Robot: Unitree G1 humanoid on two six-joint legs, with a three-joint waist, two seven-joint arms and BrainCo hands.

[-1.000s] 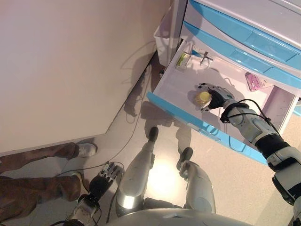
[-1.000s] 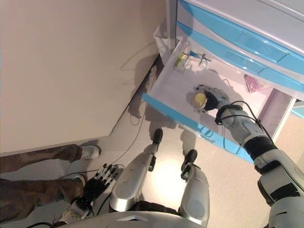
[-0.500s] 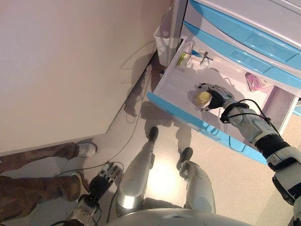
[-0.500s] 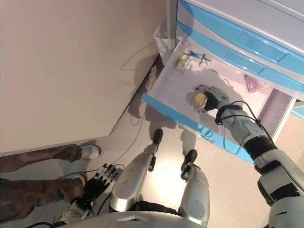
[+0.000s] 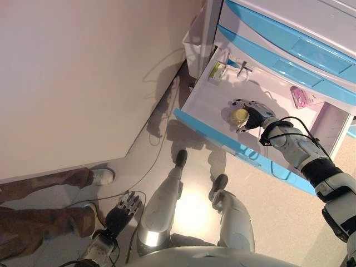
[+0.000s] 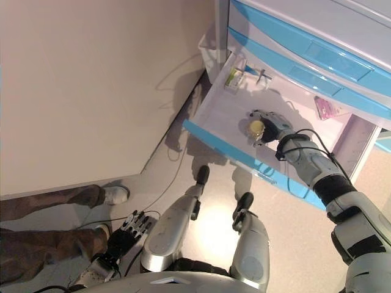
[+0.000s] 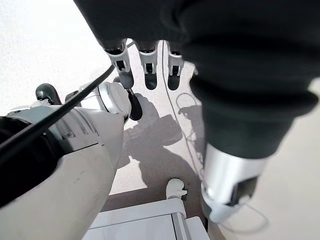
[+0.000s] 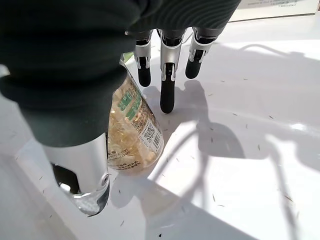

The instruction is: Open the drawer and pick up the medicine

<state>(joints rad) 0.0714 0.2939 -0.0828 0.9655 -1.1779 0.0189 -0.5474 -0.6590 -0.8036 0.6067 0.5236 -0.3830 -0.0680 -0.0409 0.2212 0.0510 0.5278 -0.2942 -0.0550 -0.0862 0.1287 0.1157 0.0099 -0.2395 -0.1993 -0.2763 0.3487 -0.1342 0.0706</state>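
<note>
Your drawer (image 5: 207, 105) stands pulled out from the white cabinet (image 5: 311, 22), a shallow tray of smooth white plastic with a glossy blue front edge, matched by the blue-fronted drawers above it. The medicine (image 8: 132, 131) is a clear, rounded plastic bottle packed with pale yellow capsules, wrapped in a printed label with green lettering; from the head views you see its yellowish cap end near the middle of the drawer floor. Your right hand (image 5: 253, 114) is down in the drawer right against that bottle: in its wrist view the silver thumb lies along one side of the bottle and the dark-tipped fingers (image 8: 167, 75) reach down past the other side, only loosely bent, so you cannot tell whether they truly grip it or merely bracket it. Deeper in the drawer, toward the back corner, lies a small green-and-white box (image 5: 217, 70), with a flat pink blister pack (image 5: 299, 95) well apart at the far side. Your left hand (image 5: 123, 209) hangs low by the floor, fingers relaxed and spread, holding nothing. A person's brown trouser legs and a white shoe (image 5: 102, 176) show nearby.
</note>
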